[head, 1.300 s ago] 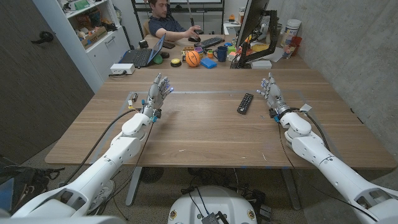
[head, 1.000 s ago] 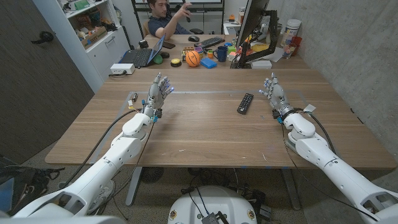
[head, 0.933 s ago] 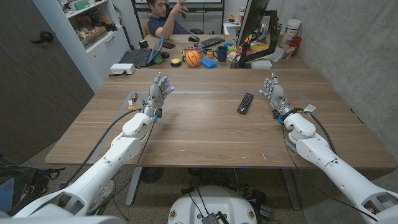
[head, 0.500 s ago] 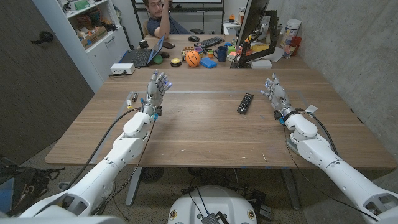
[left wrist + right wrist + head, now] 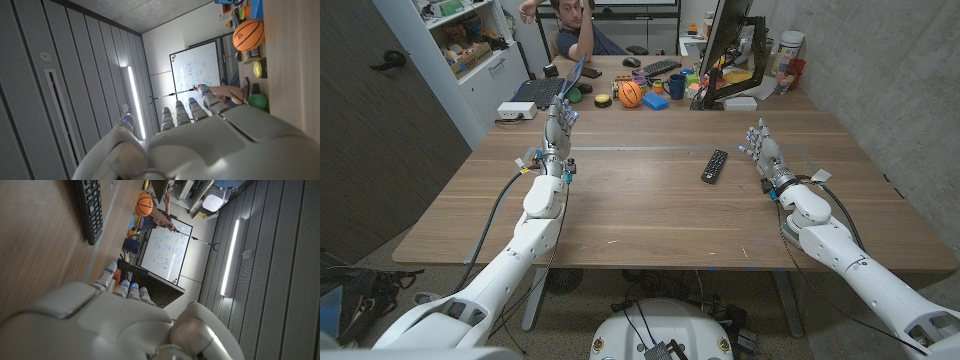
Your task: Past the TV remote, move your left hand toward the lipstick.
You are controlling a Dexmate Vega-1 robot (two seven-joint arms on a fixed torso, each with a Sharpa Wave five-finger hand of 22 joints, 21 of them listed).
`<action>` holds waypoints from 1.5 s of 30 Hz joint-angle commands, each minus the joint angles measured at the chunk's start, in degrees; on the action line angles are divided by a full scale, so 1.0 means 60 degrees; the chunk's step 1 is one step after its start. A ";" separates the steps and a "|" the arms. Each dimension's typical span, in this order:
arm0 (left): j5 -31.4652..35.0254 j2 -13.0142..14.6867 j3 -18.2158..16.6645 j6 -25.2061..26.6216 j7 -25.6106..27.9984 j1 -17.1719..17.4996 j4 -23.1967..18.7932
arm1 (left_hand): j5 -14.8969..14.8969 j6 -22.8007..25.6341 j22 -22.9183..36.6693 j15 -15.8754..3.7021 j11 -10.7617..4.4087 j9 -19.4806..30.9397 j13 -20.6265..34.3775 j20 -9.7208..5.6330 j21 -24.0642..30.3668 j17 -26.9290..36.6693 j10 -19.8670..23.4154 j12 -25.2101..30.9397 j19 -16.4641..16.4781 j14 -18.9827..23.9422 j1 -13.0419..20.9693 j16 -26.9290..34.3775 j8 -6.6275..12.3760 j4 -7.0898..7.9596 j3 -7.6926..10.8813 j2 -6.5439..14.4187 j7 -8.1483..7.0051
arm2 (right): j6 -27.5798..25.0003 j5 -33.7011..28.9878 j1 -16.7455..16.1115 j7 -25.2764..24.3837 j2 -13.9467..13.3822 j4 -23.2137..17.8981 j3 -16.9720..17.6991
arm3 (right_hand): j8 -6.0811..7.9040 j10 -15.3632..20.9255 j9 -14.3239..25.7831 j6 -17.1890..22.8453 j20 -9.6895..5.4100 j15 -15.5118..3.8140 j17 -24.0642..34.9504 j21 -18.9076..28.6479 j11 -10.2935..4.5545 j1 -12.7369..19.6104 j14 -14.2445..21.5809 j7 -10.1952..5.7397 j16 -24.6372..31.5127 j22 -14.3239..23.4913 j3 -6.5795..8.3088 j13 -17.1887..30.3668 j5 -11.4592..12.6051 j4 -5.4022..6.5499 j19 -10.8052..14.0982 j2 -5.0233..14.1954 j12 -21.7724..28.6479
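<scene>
Lipstick, I think, is the small thing (image 5: 527,158) at the table's left side, well apart from the remote (image 5: 715,166), and my left hand (image 5: 557,124), fingers straight and holding nothing, has swung leftward, now just beyond it; I can read no writing.

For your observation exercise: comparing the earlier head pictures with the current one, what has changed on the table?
The left robot hand moved away from the robot, toward the table's far left edge, holding nothing. The right robot hand and the TV remote stayed where they were.
</scene>
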 commanded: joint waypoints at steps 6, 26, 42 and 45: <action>0.0901 -0.1348 -0.0330 -0.4733 -0.0355 -0.2104 0.4385 | 0.0009 0.0076 0.0031 -0.0097 -0.0228 0.0040 0.0041 0.0340 -0.0262 0.0046 -0.0418 -0.0067 -0.0282 -0.0415 0.0275 -0.0071 0.0049 -0.0227 0.0047 0.0005 -0.0448 | 0.0091 -0.0041 0.0186 0.0173 0.0055 0.0306 -0.0056 | 0.0051 -0.0105 0.0039 -0.0051 0.0033 -0.0014 0.0051 -0.0062 -0.0002 -0.0015 -0.1039 0.0030 -0.0012 0.0030 -0.0085 0.0030 0.0041 0.0027 -0.1292 0.0478 0.0016; 0.7365 -0.0823 -0.0707 -0.7140 0.5137 -0.4634 0.7756 | -0.0267 0.0243 0.0026 0.0149 -0.0286 0.0086 0.0083 0.1023 -0.0522 0.0093 -0.0549 0.0078 -0.0182 -0.0498 0.0917 0.0083 0.0142 -0.0873 0.0073 -0.0388 -0.0539 | 0.0364 -0.0125 0.0284 0.0216 0.0271 0.0594 -0.0154 | 0.0059 -0.0094 0.0038 -0.0045 0.0017 0.0014 0.0053 -0.0128 -0.0006 -0.0040 -0.1026 0.0035 -0.0024 0.0032 -0.0151 0.0029 0.0036 0.0032 -0.1294 0.0448 0.0015; 1.7528 -0.0783 -0.5121 -0.5968 0.9676 -0.4518 0.6477 | -0.0405 0.1296 0.0003 0.0208 -0.0373 0.0118 0.0094 0.1544 -0.0592 0.0095 0.0279 0.0260 0.1016 0.0312 0.2174 0.0340 0.0425 -0.1889 0.0208 -0.0908 -0.0553 | 0.0235 -0.0258 0.0111 -0.0112 0.0283 0.0204 -0.0223 | 0.0066 -0.0095 0.0037 -0.0036 0.0022 0.0041 0.0053 -0.0179 -0.0004 -0.0054 -0.1007 0.0027 -0.0029 0.0034 -0.0200 0.0029 0.0036 0.0034 -0.1306 0.0430 0.0012; 1.8437 -0.0866 -0.5795 -0.5912 0.9676 -0.4458 0.6220 | -0.0413 0.1448 0.0007 0.0178 -0.0357 0.0124 0.0101 0.1610 -0.0615 0.0095 0.0450 0.0293 0.1174 0.0460 0.2370 0.0373 0.0456 -0.1984 0.0249 -0.0934 -0.0554 | 0.0155 -0.0269 0.0099 -0.0123 0.0231 0.0125 -0.0230 | 0.0068 -0.0095 0.0037 -0.0031 0.0022 0.0039 0.0053 -0.0187 -0.0001 -0.0057 -0.1011 0.0032 -0.0033 0.0035 -0.0208 0.0029 0.0035 0.0035 -0.1311 0.0426 0.0011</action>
